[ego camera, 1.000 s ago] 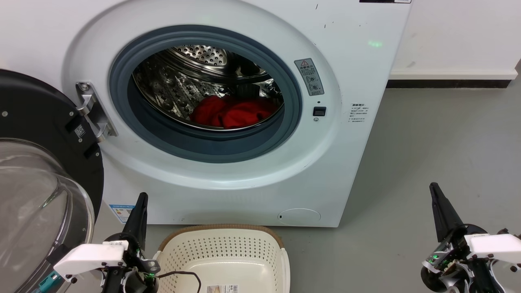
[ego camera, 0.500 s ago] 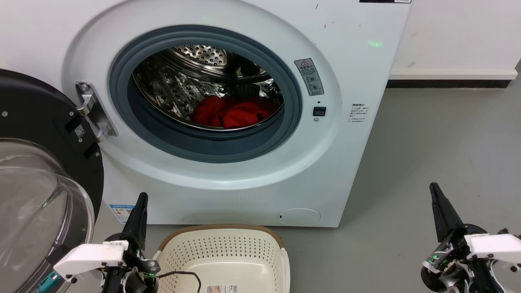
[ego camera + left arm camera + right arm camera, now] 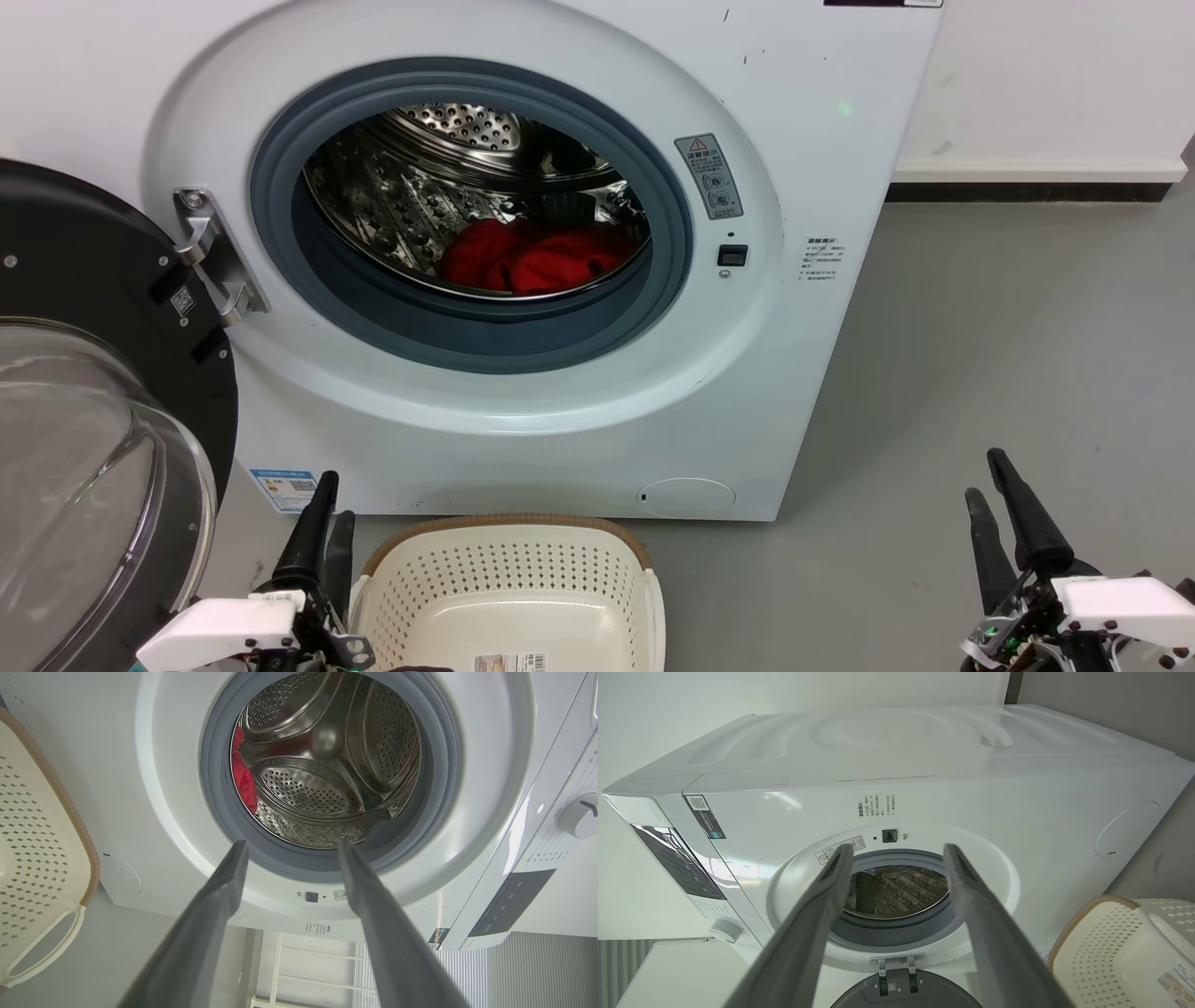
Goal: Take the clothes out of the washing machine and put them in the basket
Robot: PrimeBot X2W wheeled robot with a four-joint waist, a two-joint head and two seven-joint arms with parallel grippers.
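Observation:
The white washing machine (image 3: 822,327) stands with its door swung open, and the red clothes (image 3: 532,261) lie low in the steel drum. A sliver of the clothes (image 3: 243,772) shows at the drum's left edge in the left wrist view. On the floor in front sits the cream basket (image 3: 509,579), with nothing in it. My left gripper (image 3: 334,499) is open just left of the basket, well below the porthole. My right gripper (image 3: 985,474) is open over the floor at the far right. Both grippers (image 3: 293,845) (image 3: 899,848) hold nothing.
The black-framed glass door (image 3: 93,280) hangs open at the left, close beside my left arm. Grey floor (image 3: 1008,327) stretches to the right of the machine up to a white wall. The basket (image 3: 1111,947) also shows at the right wrist view's lower right.
Both grippers have dropped lower in the head view and now each shows two spread fingers instead of one dark point. The clothes, basket and door have not moved.

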